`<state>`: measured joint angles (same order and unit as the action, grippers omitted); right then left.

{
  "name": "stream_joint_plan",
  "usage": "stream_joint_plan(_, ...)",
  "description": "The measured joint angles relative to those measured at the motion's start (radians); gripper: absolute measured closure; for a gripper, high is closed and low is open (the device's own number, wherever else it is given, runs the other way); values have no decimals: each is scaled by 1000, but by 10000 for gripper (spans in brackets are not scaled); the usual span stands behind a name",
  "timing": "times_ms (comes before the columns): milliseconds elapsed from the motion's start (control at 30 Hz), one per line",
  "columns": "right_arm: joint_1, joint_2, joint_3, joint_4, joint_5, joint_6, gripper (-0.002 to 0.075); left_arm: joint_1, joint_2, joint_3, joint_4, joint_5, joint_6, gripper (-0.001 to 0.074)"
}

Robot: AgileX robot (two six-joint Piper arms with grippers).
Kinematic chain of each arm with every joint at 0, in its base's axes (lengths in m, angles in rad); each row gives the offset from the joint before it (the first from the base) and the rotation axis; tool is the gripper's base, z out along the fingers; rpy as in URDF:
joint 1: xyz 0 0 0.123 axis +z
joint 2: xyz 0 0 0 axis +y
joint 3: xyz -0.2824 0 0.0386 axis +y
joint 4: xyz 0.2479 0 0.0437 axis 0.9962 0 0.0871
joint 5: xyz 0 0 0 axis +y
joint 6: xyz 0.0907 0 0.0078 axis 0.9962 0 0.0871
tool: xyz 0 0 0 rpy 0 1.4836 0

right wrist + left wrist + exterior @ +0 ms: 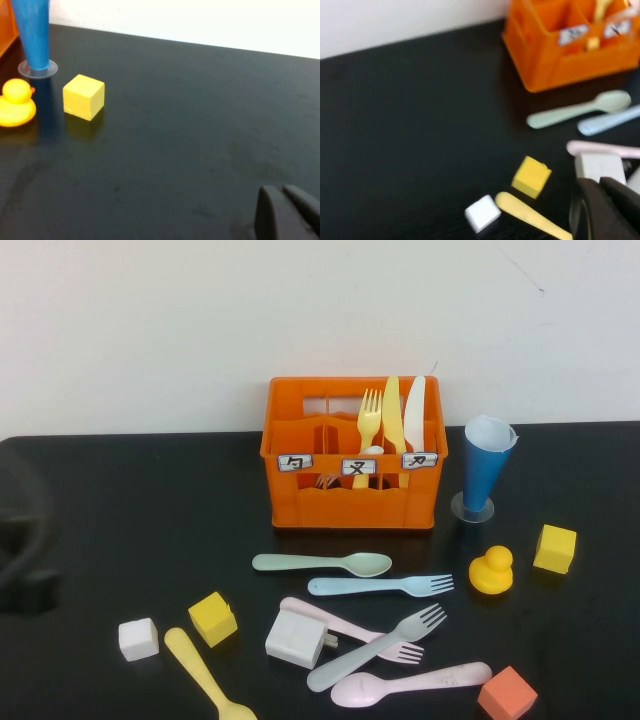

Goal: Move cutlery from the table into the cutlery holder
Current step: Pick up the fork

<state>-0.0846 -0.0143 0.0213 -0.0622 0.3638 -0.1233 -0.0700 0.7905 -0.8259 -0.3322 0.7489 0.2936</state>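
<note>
We are seeing cutlery lying left-right on the near table (pixel 120 530) before the holder (pixel 352 480); left gripper (pixel 605 210) is nearest the yellow spoon (pixel 530 216), right gripper (pixel 287 212) is off right, both jaws clenched.

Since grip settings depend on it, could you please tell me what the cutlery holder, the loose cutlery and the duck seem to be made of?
Cutlery holder: apparently rigid moulded plastic, orange, slight sheen.
Green spoon and grey fork: likely matte plastic, uniform pastel, no metallic glint.
Duck: probably rubber or soft plastic, smooth and rounded.
Left gripper and right gripper hang over the table, the left higher than the right, holding nothing.
</note>
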Motion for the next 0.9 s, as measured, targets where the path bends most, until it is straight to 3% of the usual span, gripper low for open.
stream_joint_plan(267,0,0,0,0,0,0,730,-354,339,-153,146,-11,-74,736)
stream_joint_plan(400,0,0,0,0,0,0,730,-470,504,-236,163,45,-81,736)
stream_joint_plan(633,0,0,0,0,0,0,730,-589,786,-427,192,201,-90,725)
stream_joint_plan(800,0,0,0,0,0,0,730,-647,942,-507,210,229,-74,575)
stream_joint_plan(900,0,0,0,0,0,0,730,-657,971,-519,210,229,-71,528)
